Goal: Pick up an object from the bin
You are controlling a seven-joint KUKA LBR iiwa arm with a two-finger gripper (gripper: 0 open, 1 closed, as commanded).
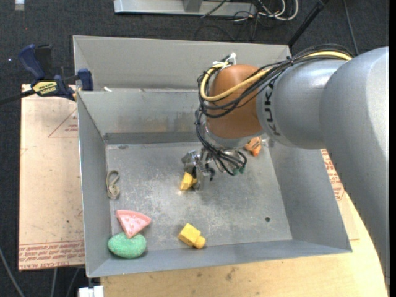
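Hovering with the gripper (199, 167) low in the bin (247, 209)
Sitting just beside the central yellow block (187, 182) — spread or pinching, cannot tell — well apart from the pink wedge (133, 221).

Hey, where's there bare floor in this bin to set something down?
Bare: the floor's right half, between the gripper and the right wall, and the back left, behind the grey loop. Crowded: front left, with pink wedge, green lump and a yellow block.

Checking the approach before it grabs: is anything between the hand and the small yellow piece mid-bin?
Nothing visible. The hand sits right at the small yellow piece, with bare bin floor around it; the other yellow block lies well apart.
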